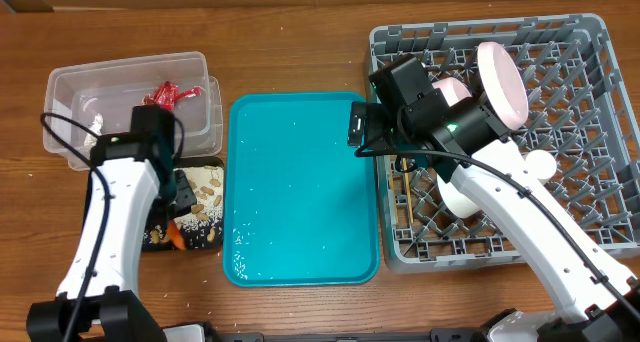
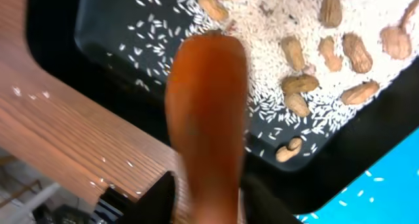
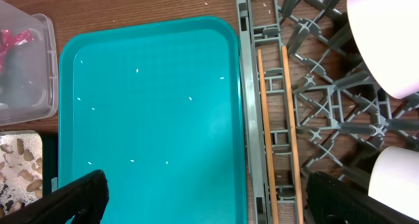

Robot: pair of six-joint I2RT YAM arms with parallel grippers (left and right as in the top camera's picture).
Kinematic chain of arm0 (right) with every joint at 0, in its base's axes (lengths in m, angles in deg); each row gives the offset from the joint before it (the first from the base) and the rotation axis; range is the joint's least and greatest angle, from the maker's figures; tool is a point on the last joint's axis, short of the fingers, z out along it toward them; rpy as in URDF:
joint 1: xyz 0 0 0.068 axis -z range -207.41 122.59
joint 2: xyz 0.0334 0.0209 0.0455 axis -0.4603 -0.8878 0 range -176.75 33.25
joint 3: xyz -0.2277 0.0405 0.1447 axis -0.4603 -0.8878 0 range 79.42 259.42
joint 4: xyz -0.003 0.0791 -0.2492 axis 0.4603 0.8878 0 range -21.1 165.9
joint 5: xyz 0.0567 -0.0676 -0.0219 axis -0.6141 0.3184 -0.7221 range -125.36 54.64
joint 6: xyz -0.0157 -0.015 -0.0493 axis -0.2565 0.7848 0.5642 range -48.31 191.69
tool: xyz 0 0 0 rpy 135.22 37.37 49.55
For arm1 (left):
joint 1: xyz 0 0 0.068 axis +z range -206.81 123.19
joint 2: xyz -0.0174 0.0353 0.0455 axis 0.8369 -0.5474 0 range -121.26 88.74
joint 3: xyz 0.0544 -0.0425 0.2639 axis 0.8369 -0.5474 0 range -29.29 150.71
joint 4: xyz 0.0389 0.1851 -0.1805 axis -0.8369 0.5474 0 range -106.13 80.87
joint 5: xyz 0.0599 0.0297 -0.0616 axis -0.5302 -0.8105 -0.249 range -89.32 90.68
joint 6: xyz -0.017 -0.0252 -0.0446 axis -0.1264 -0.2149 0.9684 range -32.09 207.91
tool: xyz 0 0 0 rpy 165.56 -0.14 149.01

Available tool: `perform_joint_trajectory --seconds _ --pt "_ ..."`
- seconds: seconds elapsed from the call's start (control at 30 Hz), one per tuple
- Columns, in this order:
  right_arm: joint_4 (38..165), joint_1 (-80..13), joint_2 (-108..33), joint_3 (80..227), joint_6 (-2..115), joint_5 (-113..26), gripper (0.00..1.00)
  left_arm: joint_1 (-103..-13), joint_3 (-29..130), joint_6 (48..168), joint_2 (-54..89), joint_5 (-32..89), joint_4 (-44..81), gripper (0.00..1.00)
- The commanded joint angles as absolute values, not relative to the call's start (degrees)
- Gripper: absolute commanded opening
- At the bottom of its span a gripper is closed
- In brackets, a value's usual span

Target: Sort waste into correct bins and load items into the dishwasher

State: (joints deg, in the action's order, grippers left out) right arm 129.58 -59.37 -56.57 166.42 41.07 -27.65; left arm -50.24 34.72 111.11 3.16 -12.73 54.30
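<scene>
Count: one teal tray (image 1: 300, 182), one grey rack (image 1: 600, 132), two chopsticks (image 3: 291, 119), one clear bin (image 1: 70, 82), one black bin (image 2: 105, 34), one carrot (image 2: 206, 119).

Teal rectangular plastic tray (image 1: 300, 182) lies mid-worktop (image 1: 300, 32). Grey plastic dish rack (image 1: 590, 27) sits just beside it at 3 o'clock, with two wooden chopsticks (image 3: 265, 119) inside along the near edge. Clear plastic tub (image 1: 70, 92) at 10 o'clock; black plastic tray (image 2: 52, 40) holding peanuts (image 2: 301, 85) at 8.

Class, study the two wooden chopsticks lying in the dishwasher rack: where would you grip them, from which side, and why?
Grip the chopsticks near mid-length, coming straight down from above, jaws closing across their width. They lie flat, parallel and close together beside the rim of the rack, so a sideways approach looks blocked by rim and ribs, while one pinch probably spans both.
</scene>
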Motion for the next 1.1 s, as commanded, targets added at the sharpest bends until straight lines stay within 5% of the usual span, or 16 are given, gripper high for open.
perform_joint_trajectory --seconds 0.0,0.2,0.33,0.63,1.07 --pt "129.4 -59.5 -56.2 166.7 41.8 -27.7 1.0 -49.8 40.4 108.6 3.4 -6.0 56.5 0.49" --pt "129.5 -59.5 -56.2 166.7 41.8 -27.7 1.0 -54.1 59.2 106.1 3.5 -2.7 66.1 0.64" --pt "130.3 -59.5 -56.2 166.7 41.7 -27.7 1.0 -62.1 71.7 104.2 5.0 2.2 69.6 1.0" --pt "132.4 -59.5 -56.2 166.7 41.7 -27.7 1.0 -77.1 78.2 104.4 8.1 3.4 65.8 1.0" --pt "132.9 -59.5 -56.2 166.7 42.6 -30.0 1.0 -78.4 78.2 104.4 6.2 3.3 66.0 1.0"
